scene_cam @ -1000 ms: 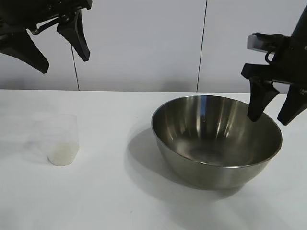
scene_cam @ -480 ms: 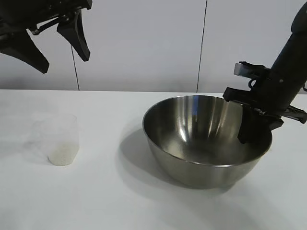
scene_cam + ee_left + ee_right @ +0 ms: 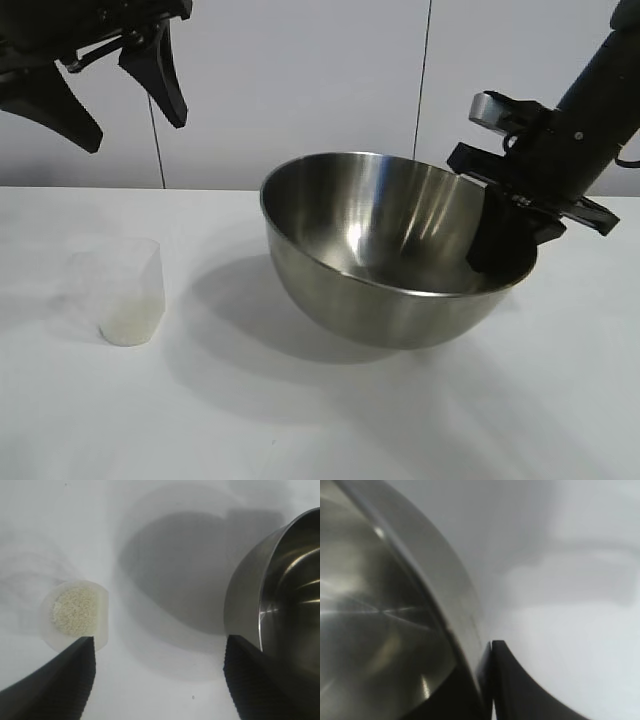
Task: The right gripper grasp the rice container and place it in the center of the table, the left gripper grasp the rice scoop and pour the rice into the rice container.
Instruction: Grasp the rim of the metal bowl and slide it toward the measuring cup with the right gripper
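One white table (image 3: 300, 420) lies under everything; no writing is legible. The rice container (image 3: 385, 250), clamped at its right rim by the right gripper (image 3: 505, 235), has been lifted off the table and carried left, tilted, since a second ago. The rice scoop (image 3: 128, 292) with rice (image 3: 75, 611) stands far left, beneath the spread-fingered left gripper (image 3: 125, 95)

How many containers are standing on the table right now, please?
1: the rice scoop, upright at the left; the rice container, tilted, right of centre, is held above the table, its rim pinched by the right gripper.
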`<action>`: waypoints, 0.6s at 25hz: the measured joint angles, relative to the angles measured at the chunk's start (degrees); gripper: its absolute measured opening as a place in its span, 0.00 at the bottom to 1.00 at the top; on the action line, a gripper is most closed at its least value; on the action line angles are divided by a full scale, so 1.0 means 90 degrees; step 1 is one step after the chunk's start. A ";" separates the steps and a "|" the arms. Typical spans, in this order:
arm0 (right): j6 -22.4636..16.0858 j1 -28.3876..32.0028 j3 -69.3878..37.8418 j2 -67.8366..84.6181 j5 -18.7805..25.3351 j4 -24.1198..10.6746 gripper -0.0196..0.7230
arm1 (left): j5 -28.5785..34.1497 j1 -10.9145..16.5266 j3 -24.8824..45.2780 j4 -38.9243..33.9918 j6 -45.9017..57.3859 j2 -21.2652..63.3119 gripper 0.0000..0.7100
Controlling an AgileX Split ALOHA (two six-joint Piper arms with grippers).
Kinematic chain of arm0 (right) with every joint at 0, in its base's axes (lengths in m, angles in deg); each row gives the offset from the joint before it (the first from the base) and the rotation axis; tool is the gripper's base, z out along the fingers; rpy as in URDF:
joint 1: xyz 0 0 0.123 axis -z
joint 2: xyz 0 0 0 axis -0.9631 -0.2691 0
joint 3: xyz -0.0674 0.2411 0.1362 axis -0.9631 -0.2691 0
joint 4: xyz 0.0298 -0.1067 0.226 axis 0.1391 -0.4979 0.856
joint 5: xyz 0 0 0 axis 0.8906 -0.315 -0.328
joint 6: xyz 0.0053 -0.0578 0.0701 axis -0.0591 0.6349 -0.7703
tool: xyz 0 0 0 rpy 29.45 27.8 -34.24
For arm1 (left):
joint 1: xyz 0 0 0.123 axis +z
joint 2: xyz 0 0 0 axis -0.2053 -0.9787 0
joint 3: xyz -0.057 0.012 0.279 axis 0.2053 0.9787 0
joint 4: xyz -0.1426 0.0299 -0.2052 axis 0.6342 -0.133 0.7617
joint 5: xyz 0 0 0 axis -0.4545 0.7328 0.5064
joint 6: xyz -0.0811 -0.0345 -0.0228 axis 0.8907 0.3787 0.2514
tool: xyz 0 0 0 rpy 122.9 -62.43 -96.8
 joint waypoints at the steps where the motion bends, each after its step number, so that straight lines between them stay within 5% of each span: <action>1: -0.0092 -0.0169 0.0000 -0.0011 -0.0113 0.0000 0.05 | 0.0000 0.0000 0.0000 0.0000 0.0000 0.0000 0.74; 9: -0.0786 -0.1123 0.0000 -0.0320 -0.0829 0.0049 0.05 | 0.0000 0.0000 0.0000 -0.0006 0.0000 0.0000 0.74; 15: -0.0982 -0.1250 0.0000 -0.0673 -0.1109 0.0067 0.06 | 0.0000 0.0000 0.0000 -0.0006 0.0000 0.0000 0.74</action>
